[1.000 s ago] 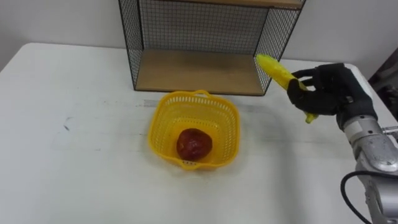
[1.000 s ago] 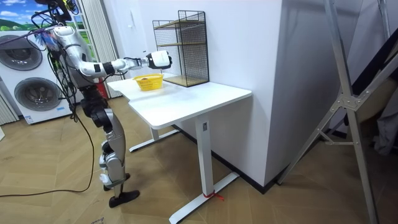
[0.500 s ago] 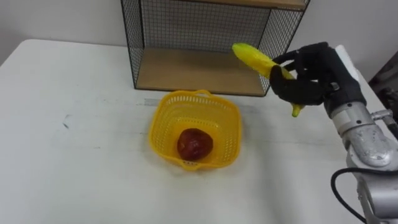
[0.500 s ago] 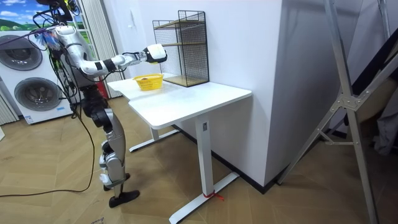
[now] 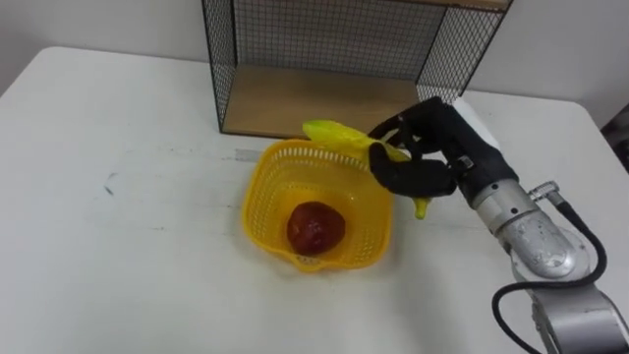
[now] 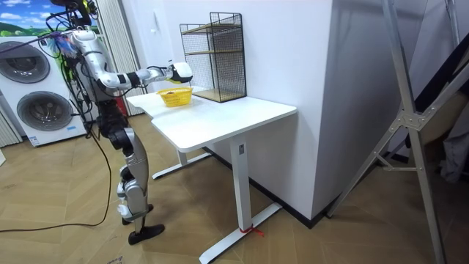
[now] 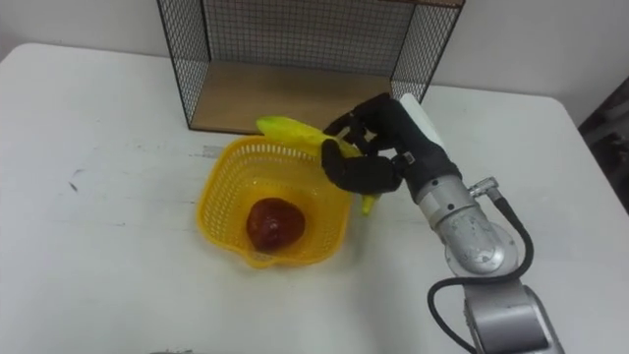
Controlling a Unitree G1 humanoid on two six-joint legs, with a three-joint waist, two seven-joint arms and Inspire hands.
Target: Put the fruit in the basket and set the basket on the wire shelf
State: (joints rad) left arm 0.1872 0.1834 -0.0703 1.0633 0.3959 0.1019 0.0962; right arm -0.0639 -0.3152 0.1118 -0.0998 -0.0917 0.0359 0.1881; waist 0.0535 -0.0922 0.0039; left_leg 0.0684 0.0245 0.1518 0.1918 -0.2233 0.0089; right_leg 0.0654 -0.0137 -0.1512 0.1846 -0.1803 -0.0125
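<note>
Looks down on a white desk with a yellow basket near the middle and a wire shelf standing just behind it. In the basket's bottom, a red fruit. In the right hand, a yellow banana, clamped by fingers curled round its stem half.

Compared with half a second ago: hand and banana lower and further left, no longer up in front of the shelf's right post but down at the basket's right rear rim, with the banana's free tip reaching over that rim above the basket's inside. Basket and red fruit unmoved on the desk.

Around the basket: broad bare desk to the left and in front, a narrower strip to the right under the arm, and only a small gap before the shelf's wooden floor.

In the room view, stands at the desk's end on the room view's left, right arm stretched out over the basket.
</note>
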